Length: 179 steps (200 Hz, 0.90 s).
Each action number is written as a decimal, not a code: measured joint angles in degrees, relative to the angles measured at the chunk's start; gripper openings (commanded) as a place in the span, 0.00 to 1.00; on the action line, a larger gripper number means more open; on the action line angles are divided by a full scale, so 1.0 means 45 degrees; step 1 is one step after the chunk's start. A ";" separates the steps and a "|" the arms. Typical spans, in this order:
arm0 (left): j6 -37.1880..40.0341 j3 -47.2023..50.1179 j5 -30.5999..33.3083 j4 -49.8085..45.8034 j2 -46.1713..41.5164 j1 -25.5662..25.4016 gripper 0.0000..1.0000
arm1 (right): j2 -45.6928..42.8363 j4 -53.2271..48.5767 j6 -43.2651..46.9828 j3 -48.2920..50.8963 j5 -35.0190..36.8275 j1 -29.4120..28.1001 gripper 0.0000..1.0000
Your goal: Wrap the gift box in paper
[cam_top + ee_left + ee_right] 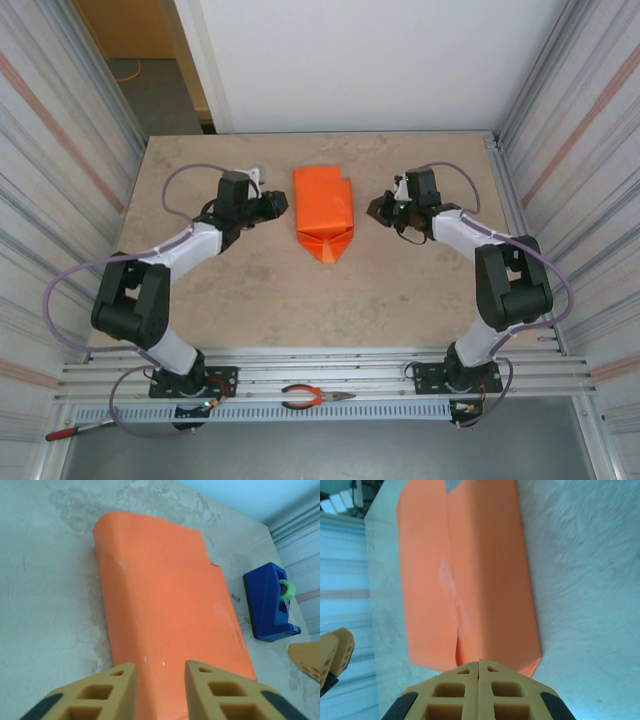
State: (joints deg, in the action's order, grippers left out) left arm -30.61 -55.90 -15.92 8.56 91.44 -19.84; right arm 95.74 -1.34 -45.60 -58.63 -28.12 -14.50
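Step in hand, as I judge it: end-flap stage. The gift box point(322, 198) is fully covered and reads as a compact orange block in the middle of the tabletop point(220, 300). The paper point(328, 243) is creased to a triangular point at the end nearer the arm bases, while the far end looks uneven and notched. The left claw point(160, 667) is spread, with nothing between its fingers, and sits at the block's left long edge. The right claw point(479, 664) is pressed together, pinching nothing, with its tips at the right long edge. The next move likely calls for pressing the pointed flap flat onto the block and fixing it with tape. A blue tape dispenser point(270, 602) stands just beside the block on its right side, close to the right claw. The block's long sides run straight and its corners are soft. There is plenty of bare tabletop on the near side, less toward the far wall, and pleated curtains bound both sides.
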 measured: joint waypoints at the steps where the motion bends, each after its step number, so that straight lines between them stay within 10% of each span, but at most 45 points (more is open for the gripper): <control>1: 0.0024 -0.0049 -0.0024 -0.0005 0.0053 0.0005 0.39 | 0.0044 -0.0005 0.0005 -0.0044 -0.0005 0.0019 0.00; 179: -0.0612 -0.0908 -0.1258 0.0466 0.2973 -0.0631 0.43 | 0.3934 -0.1122 0.0287 -0.3526 -0.0049 -0.0593 0.00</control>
State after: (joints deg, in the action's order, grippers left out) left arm -33.36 -59.99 -21.58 10.66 104.81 -22.68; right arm 113.45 -6.39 -44.31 -74.50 -28.34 -17.17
